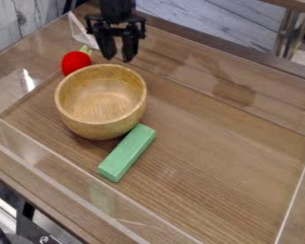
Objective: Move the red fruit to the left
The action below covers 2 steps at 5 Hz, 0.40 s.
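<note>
The red fruit [75, 62] is a small bright red rounded toy lying on the wooden table at the upper left, just beyond the left rim of the wooden bowl [102, 101]. My black gripper [119, 50] hangs to its right, above the bowl's far rim, pointing down. Its fingers stand apart with nothing between them, and it is clear of the fruit.
A green rectangular block [127, 152] lies in front of the bowl toward the right. Clear plastic walls [66, 181] enclose the table on all sides. Bare wood stretches across the right half of the table [232, 143].
</note>
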### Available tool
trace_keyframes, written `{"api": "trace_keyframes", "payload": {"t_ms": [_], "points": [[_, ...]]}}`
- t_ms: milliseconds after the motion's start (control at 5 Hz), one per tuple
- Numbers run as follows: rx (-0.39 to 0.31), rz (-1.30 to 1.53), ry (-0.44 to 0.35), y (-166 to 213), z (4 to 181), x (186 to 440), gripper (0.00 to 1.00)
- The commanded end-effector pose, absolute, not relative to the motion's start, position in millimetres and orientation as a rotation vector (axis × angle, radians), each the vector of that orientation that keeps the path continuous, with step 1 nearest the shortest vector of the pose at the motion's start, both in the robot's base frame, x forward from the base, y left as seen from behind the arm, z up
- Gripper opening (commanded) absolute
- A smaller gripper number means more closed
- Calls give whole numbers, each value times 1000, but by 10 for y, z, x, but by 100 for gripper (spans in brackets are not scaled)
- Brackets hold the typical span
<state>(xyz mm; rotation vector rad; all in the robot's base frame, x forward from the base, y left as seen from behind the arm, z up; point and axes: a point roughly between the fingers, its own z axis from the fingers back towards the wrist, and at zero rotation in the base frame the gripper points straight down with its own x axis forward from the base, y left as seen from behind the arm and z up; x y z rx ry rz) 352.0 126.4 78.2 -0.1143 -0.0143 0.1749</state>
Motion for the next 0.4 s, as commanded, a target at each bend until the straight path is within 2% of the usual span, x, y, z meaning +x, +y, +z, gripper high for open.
{"api": "trace_keyframes", "payload": {"t_ms": [0,200], "points": [[-98,151,-107,1123,1175,3538,100],[-100,134,-113,996,1234,3554,100]]}}
